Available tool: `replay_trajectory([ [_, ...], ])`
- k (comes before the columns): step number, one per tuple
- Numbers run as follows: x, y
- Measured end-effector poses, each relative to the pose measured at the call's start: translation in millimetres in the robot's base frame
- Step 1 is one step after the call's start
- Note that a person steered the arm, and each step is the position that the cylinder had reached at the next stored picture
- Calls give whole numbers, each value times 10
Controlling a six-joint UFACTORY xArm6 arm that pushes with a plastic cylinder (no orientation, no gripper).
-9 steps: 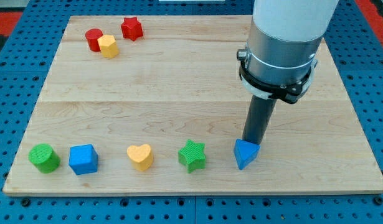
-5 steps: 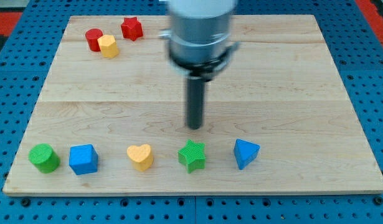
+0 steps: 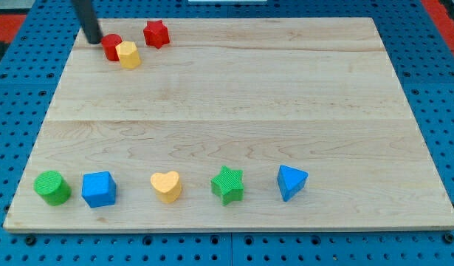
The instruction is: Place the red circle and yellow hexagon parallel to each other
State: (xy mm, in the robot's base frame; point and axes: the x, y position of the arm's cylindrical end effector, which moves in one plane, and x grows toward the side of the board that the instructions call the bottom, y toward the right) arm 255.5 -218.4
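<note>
Sitting just left of the red circle is my tip; no pincer here. The yellow hexagon touches it; both look light, so push low on their sides

A pale wooden board lies on blue perforated pegboard.
</note>
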Motion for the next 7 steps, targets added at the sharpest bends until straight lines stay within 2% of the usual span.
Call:
replay_trajectory([
  [1,520,399],
  [2,833,963],
  [4,1189,2423],
  [5,1210,3016],
  [7,1205,3132],
])
